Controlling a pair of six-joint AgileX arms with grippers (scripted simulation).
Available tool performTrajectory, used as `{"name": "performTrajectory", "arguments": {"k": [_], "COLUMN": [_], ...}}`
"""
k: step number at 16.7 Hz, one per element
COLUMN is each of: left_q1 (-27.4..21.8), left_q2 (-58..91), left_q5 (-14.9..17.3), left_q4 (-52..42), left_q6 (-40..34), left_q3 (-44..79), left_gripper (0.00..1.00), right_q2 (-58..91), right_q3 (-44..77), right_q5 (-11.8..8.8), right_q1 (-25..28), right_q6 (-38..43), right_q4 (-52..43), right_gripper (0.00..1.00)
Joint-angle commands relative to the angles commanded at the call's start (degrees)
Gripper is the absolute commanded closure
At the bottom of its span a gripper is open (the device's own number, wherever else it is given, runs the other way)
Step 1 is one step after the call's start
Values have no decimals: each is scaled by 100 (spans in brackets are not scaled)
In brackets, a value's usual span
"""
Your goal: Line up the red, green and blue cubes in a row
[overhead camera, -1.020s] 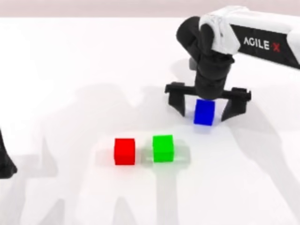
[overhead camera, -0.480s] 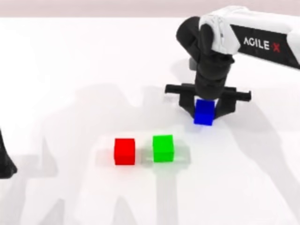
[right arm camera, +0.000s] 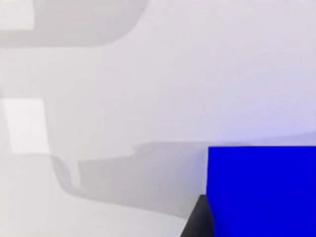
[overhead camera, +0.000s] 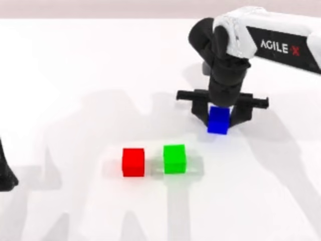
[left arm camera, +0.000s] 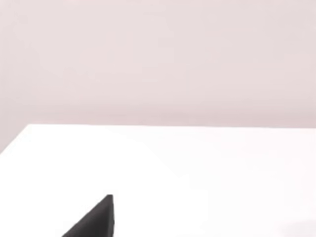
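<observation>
The red cube (overhead camera: 133,161) and the green cube (overhead camera: 174,158) sit side by side near the table's middle, a small gap between them. Behind them and to the right is the blue cube (overhead camera: 218,120), with my right gripper (overhead camera: 219,114) shut on it, one black finger pressed against each side. In the right wrist view the blue cube (right arm camera: 261,191) fills the corner, a dark finger (right arm camera: 199,219) flush against it. My left arm (overhead camera: 6,173) is parked at the table's left edge; only one dark fingertip (left arm camera: 94,219) shows in its wrist view.
The white table (overhead camera: 75,75) stretches bare to the left and towards the front. The right arm's white link (overhead camera: 271,37) reaches in from the upper right.
The right gripper's fingers closed inward from wide apart onto the blue cube's sides. The cubes have not shifted.
</observation>
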Motion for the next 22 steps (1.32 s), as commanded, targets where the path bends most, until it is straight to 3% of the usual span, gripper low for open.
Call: {"name": "performTrajectory", "arguments": {"k": [4,10,14,18,22], "left_q1": [0,0,0,0,0], "left_q2": [0,0,0,0,0], "left_q5": [0,0,0,0,0], "left_q4": [0,0,0,0,0], "left_q6": [0,0,0,0,0], "left_q3": [0,0,0,0,0], "left_gripper": [0,0,0,0,0], "right_q2": [-108,-317,-341,-525,-1293], "right_q3": [209,1069,1136,900,-162], "right_q5": [32,31,31,25,14], "right_q1": [-15,26,30,56,267], "right_q6": [-7,-21,-26,-33,-77], "right_q4": [-260,-1363,-1430,-1335,-1049], "right_gripper": [100,100,100,100,100]}}
